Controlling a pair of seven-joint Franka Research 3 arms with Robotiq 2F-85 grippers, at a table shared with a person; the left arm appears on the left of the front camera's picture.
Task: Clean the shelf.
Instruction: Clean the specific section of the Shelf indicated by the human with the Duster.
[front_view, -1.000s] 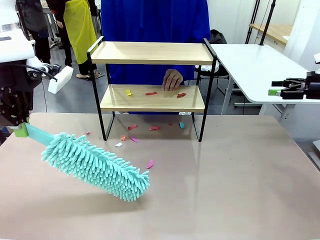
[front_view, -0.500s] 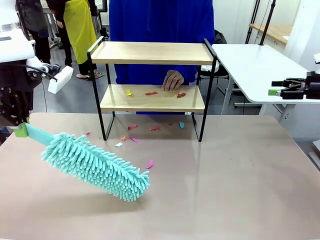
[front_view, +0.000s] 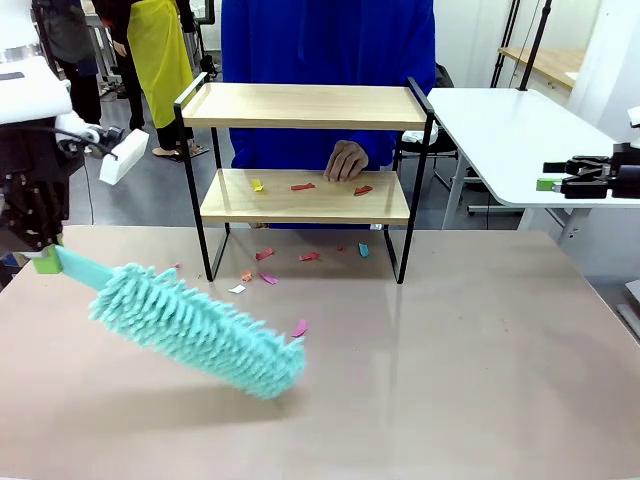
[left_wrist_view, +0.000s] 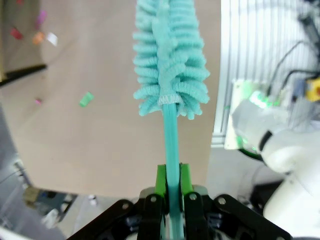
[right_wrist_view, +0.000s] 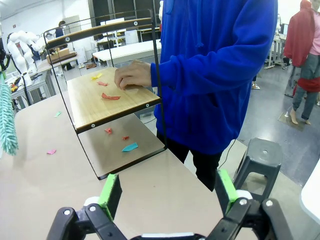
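Front view, shelf (front_view: 300, 105): near far edge of table (front_view: 480, 350), middle.
Left gripper (left_wrist_view: 170, 175): clamped on handle of teal duster (front_view: 190, 325), at left edge.
Right gripper (right_wrist_view: 167, 190): jaws wide apart.
Person's hand (front_view: 346, 160): on lower board (front_view: 290, 205).

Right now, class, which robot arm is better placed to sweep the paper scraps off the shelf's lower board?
Left, probably. The left gripper is shut on the teal duster, whose head hangs over the table near the shelf. The right gripper is open and empty, off to the side.
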